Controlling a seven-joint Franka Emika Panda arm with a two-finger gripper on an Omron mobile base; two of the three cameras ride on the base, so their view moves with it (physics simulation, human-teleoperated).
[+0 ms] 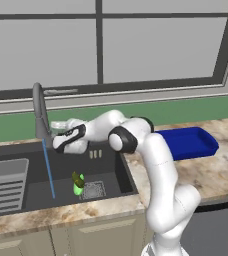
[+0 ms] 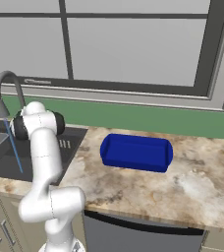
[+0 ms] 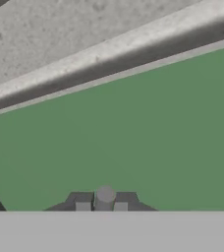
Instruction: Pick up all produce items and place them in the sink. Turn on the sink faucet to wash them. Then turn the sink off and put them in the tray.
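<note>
In the sink [image 1: 16, 200], near the drain, lie both vegetables [image 1: 78, 184], below and nearer than the gripper [image 1: 55, 125], which sits beside the running faucet [image 1: 39, 112]; whether its fingers are parted is unclear.

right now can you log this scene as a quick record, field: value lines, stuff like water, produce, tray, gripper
water: running, a thin blue stream falls from the sink faucet into the sink
produce: two vegetables, one lime green and one darker green, lie together on the basin floor beside the drain grate, apart from the stream
rack: grey ribbed rack at the basin's left
tray: blue tray on the counter right of the sink, nothing in it
gripper: gripper at the faucet base, facing the green wall; open or shut cannot be told
</note>
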